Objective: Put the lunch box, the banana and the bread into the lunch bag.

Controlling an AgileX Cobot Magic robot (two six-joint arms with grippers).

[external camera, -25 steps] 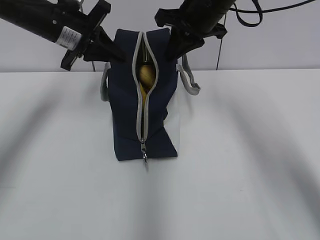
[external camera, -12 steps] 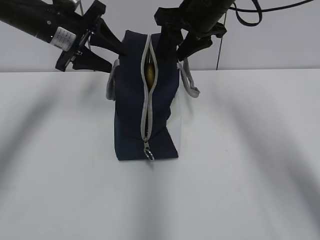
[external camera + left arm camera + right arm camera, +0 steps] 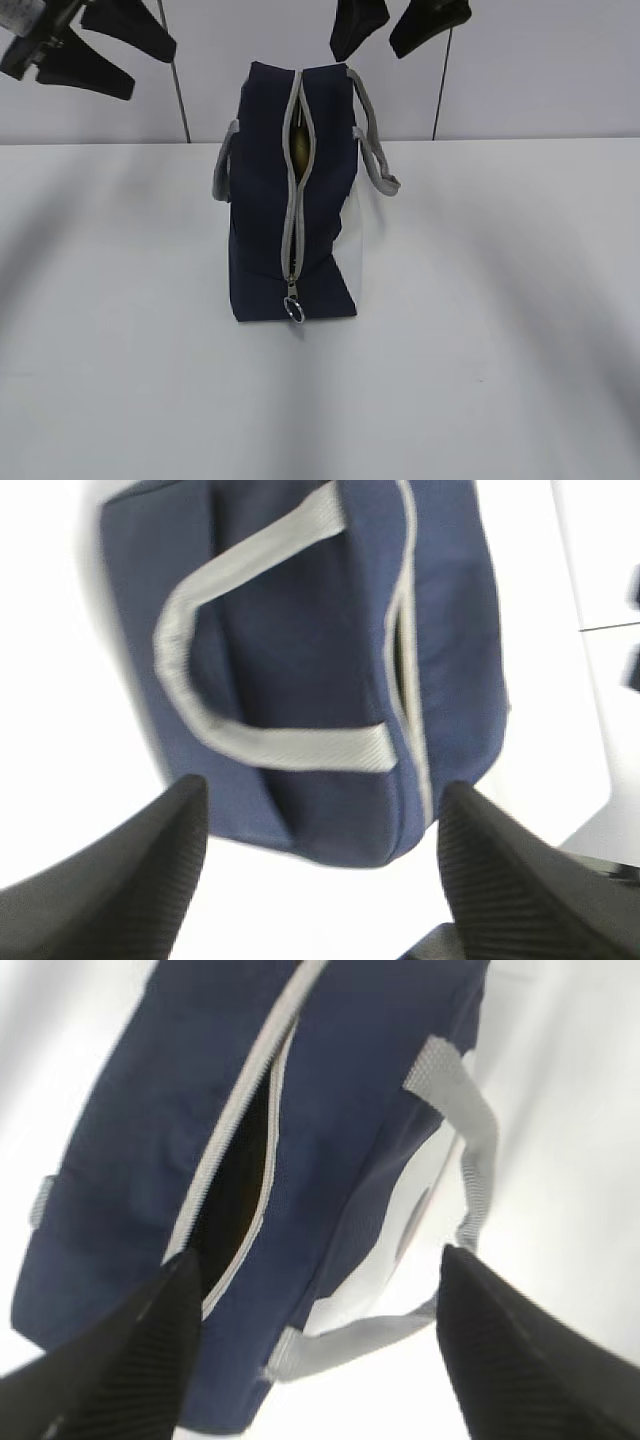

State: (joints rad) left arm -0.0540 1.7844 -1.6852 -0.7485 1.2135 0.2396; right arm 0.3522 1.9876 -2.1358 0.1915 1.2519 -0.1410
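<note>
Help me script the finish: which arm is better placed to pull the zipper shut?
Right, marginally. The right pincer hangs open just above the lunch bag top and its zipper; the left pincer sits farther aside. The ring pull lies low, far from both.

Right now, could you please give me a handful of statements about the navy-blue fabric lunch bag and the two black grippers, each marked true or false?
1. The navy-blue fabric lunch bag stands upright on the white table. True.
2. The grey zipper is fully closed. False: a gap remains near the top, with something yellowish showing inside.
3. The left gripper clamps a grey strap handle. False: it hangs open above the bag, holding nothing.
4. The right gripper is open and clear of the bag. True.
5. A banana lies on the table beside the bag. False: nothing lies there.
</note>
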